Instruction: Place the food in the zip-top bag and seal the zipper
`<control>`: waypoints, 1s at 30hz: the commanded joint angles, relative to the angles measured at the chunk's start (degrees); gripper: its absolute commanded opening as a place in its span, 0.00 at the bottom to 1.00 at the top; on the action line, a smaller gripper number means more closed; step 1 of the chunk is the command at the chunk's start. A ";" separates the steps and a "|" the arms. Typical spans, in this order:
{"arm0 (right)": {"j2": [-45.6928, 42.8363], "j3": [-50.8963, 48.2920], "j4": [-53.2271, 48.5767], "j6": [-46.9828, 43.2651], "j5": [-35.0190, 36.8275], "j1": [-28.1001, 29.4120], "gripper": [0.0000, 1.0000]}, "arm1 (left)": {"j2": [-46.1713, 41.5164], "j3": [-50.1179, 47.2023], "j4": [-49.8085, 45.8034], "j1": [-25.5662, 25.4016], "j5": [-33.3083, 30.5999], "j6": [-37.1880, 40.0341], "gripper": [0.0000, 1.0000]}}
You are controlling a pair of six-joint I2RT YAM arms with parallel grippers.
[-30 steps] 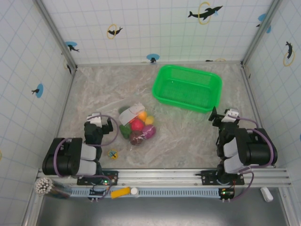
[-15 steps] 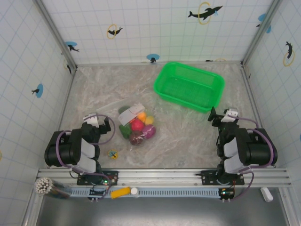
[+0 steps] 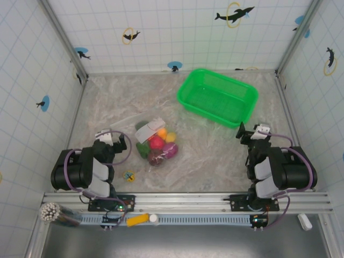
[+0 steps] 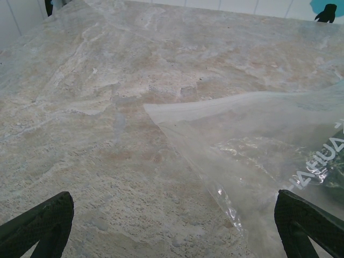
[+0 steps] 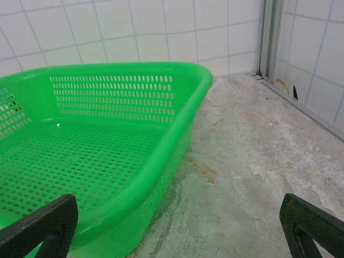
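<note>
Seeing my left gripper (image 4: 172, 234) spread wide and empty, like the right gripper (image 5: 172, 228), I'd reach for the zip-top bag (image 3: 152, 131) lying centre-left on the surface (image 3: 215, 156), food (image 3: 161, 146) apparently inside, then find its zipper, unclear from here, and press evenly.

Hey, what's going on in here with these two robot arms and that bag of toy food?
Nothing is being held right now. Both arms sit folded near their bases, with the left arm's fingers and the right arm's fingers open and empty. The toy food appears bunched inside the clear zip-top bag, which lies on the table in front of the left arm. The green basket at the far right is empty. Whether the bag is sealed cannot be told from here.
</note>
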 commanded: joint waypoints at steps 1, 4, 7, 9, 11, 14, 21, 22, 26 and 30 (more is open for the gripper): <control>0.99 -0.99 -9.74 -2.57 0.55 0.18 0.99 | -0.21 0.01 1.53 -0.12 -0.65 -0.66 0.98; 0.99 -0.95 -9.74 -2.57 0.56 0.18 0.99 | -0.22 -0.09 1.71 -0.17 -0.78 -0.44 0.97; 0.93 -0.96 -9.80 -2.56 0.56 0.14 0.99 | -0.37 -0.19 1.83 -0.43 -1.16 -0.31 0.98; 0.96 -0.94 -9.78 -2.51 0.58 0.18 0.99 | -0.34 -0.20 1.87 -0.43 -1.13 -0.35 0.97; 1.04 -1.00 -9.75 -2.57 0.56 0.18 0.99 | -0.31 -0.25 1.82 -0.43 -1.14 -0.35 0.97; 0.99 -0.95 -9.71 -2.54 0.59 0.16 0.99 | -0.30 -0.24 1.84 -0.52 -1.43 -0.30 0.98; 0.94 -0.97 -9.79 -2.54 0.55 0.17 0.99 | -0.26 -0.08 1.74 -0.60 -1.65 -0.26 0.97; 0.93 -0.99 -9.79 -2.56 0.56 0.18 0.99 | -0.24 -0.08 1.71 -0.62 -1.65 -0.26 0.98; 0.99 -0.99 -9.74 -2.56 0.55 0.18 0.99 | -0.23 -0.07 1.66 -0.61 -1.63 -0.29 0.98; 0.99 -0.99 -9.80 -2.56 0.57 0.15 0.99 | -0.21 0.27 1.03 -0.69 -1.74 -0.18 0.98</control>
